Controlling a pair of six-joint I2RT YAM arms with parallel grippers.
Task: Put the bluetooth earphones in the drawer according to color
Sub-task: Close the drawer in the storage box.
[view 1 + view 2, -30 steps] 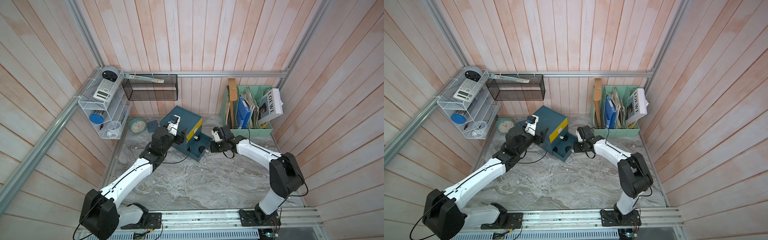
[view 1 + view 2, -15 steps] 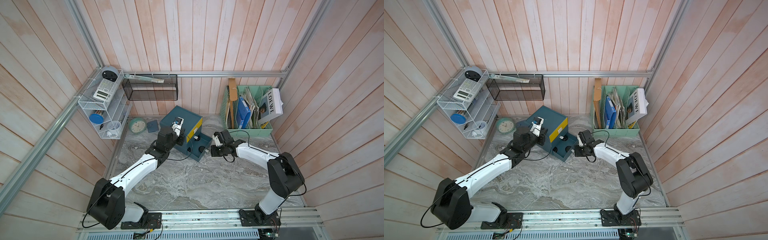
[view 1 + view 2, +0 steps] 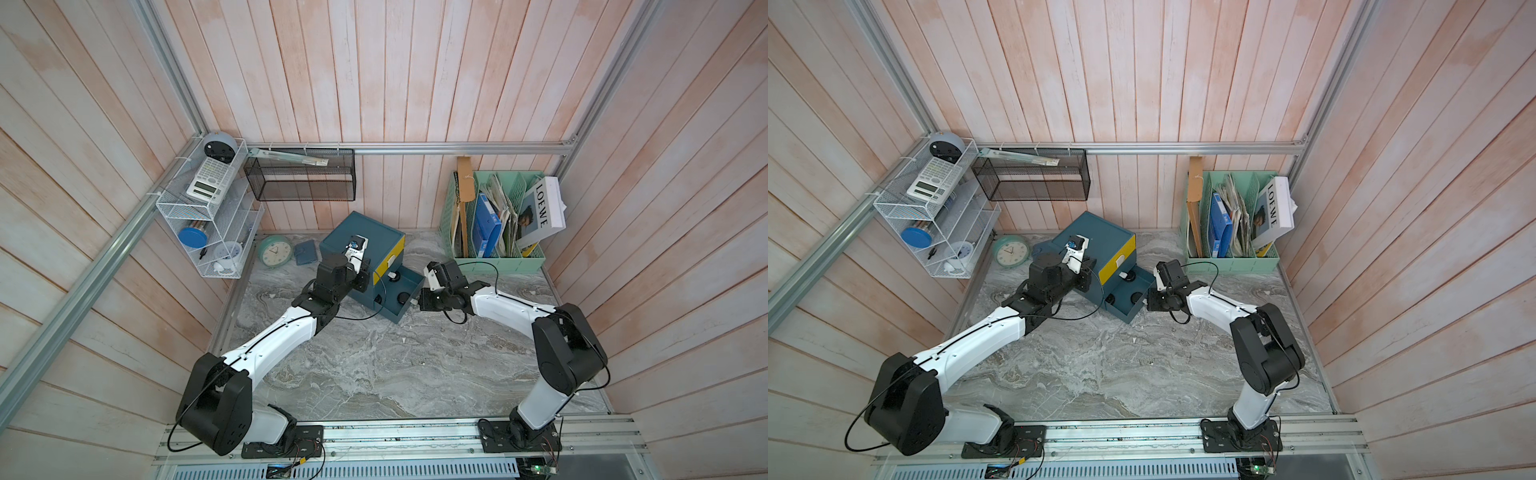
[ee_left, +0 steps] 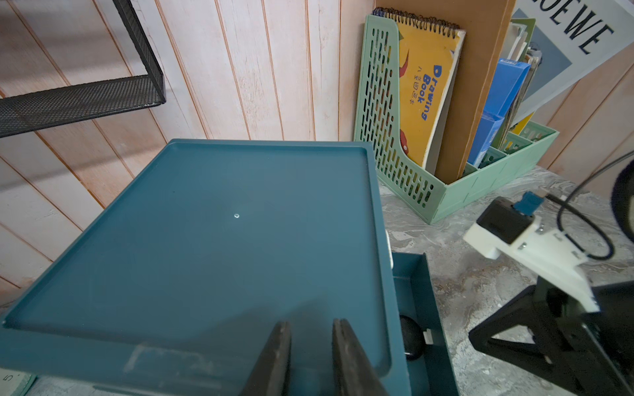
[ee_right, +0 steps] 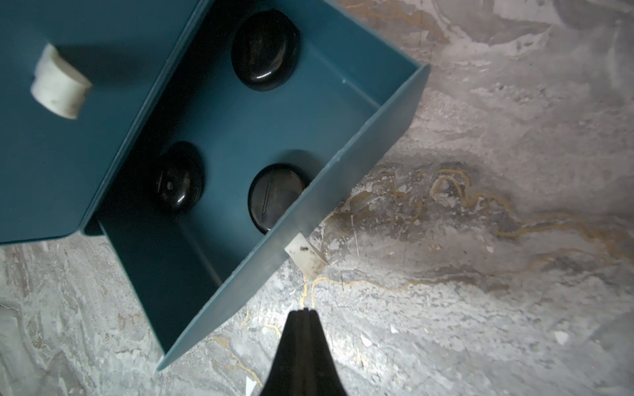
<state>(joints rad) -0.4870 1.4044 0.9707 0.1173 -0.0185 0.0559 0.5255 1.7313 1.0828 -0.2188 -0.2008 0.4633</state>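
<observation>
Right pincer (image 5: pixel 304 313) pressed together above the table (image 5: pixel 480 274), its tip just short of the white handle (image 5: pixel 303 255) of the open drawer (image 5: pixel 363 144).
Three black earphones (image 5: pixel 264 49) lie inside that drawer, beyond the handle; left pincer (image 4: pixel 311 325) stands slightly spread, empty, over the cabinet (image 4: pixel 206 240) top.

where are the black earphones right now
All three black earphones lie inside the pulled-out bottom drawer of the teal cabinet, seen in the right wrist view, just beyond the shut right gripper near the drawer's white handle.
</observation>
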